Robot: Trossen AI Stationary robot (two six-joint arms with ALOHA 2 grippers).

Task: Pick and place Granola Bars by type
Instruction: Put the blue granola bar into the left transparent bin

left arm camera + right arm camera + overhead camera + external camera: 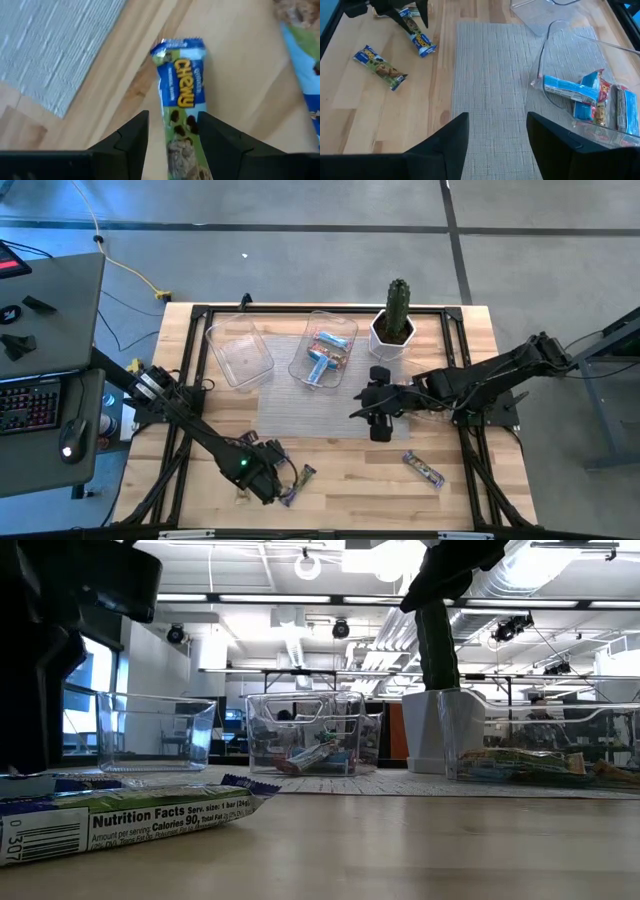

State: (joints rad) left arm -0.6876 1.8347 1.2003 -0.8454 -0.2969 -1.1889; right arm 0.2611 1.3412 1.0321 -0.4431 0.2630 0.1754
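The left gripper (172,137) stands open at the table's front edge, its fingers (132,137) flanking a green bar (181,100) without clamping it. The right gripper (497,135), open and empty, hovers over the mat (300,415). One tray (345,330) holds blue and red bars (585,97); the other tray (240,352) is bare. The low view shows a third, partly hidden container (540,745). Another bar (423,469) lies front right.
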